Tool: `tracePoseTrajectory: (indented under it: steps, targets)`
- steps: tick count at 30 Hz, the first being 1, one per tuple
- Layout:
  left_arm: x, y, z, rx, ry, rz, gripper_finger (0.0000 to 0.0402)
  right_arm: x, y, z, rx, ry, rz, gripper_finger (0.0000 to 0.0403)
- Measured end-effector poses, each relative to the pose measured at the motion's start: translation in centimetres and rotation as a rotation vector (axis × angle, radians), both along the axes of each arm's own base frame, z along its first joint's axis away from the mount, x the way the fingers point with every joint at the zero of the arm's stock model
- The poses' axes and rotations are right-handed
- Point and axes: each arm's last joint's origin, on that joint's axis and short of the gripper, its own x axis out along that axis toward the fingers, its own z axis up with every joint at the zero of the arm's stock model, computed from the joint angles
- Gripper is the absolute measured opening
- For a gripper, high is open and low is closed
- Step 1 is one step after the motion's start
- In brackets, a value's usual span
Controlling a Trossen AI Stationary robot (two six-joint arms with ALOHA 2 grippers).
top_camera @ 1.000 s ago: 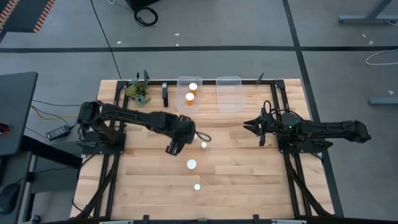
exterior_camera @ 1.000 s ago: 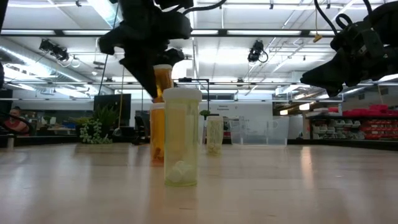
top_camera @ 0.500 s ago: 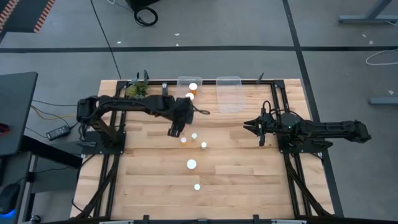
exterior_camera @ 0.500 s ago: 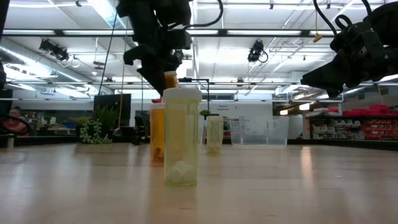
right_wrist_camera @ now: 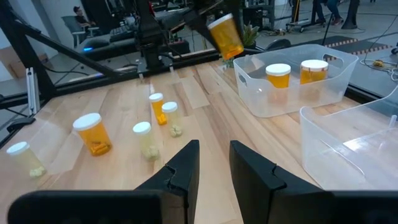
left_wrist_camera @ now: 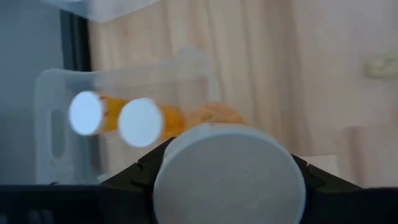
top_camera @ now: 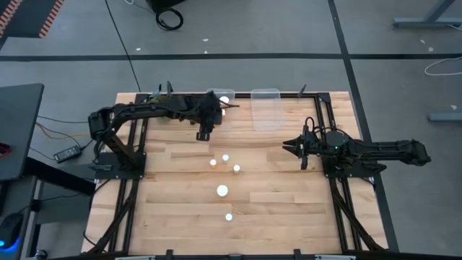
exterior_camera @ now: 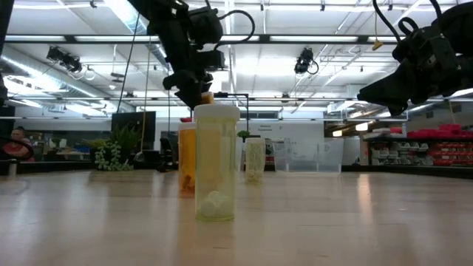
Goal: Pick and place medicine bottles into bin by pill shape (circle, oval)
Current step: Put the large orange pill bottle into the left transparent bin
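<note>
My left gripper hangs at the near-left corner of the left clear bin, shut on an orange medicine bottle with a white cap. Two orange bottles stand upright on the floor of that bin. Several more white-capped bottles stand upright on the wooden table nearer the front. The right clear bin holds nothing I can see. My right gripper waits at the table's right side, its fingers a little open with nothing between them. My left gripper pinches the bottle at its cap end between its two fingers, one on each side. The fingers slant down toward the far edge. The bottle is lifted clear and tilted, its orange body sticking out beyond the fingers, above the table beside the bin.
A small green plant stands at the far left of the table, left of the bins. Black frame rails run along the table's edges. Bare wood lies between the standing bottles and my right gripper.
My left gripper has carried the bottle from above the group of standing bottles toward the table's far edge, up to the left bin, rolling its wrist on the way. It stays shut on the bottle, which stays clear of the table.
</note>
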Motion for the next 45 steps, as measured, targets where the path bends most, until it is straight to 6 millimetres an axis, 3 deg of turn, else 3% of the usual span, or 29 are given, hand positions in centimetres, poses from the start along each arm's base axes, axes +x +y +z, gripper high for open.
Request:
tracePoseTrajectory:
  steps: [11, 22, 35, 45]
  targets:
    - [-0.9, 3.4, 0.4, 0.046, -0.054, 0.064, 0.0202, 0.0, 0.0, 0.0, 0.000, 0.000, 0.000, 0.0095]
    - [-1.6, 5.4, 0.6, 0.026, -0.109, 0.075, 0.0207, 0.0, 0.0, 0.0, 0.000, -0.001, 0.000, 0.0095]
    - [-1.0, 6.6, -2.0, 0.013, -0.040, 0.094, 0.0205, 0.0, 0.0, 0.0, 0.000, 0.000, 0.000, 0.0095]
    - [-1.7, 9.1, -1.6, 0.068, -0.121, 0.188, 0.0207, 0.0, 0.0, 0.0, 0.000, 0.000, 0.000, 0.0095]
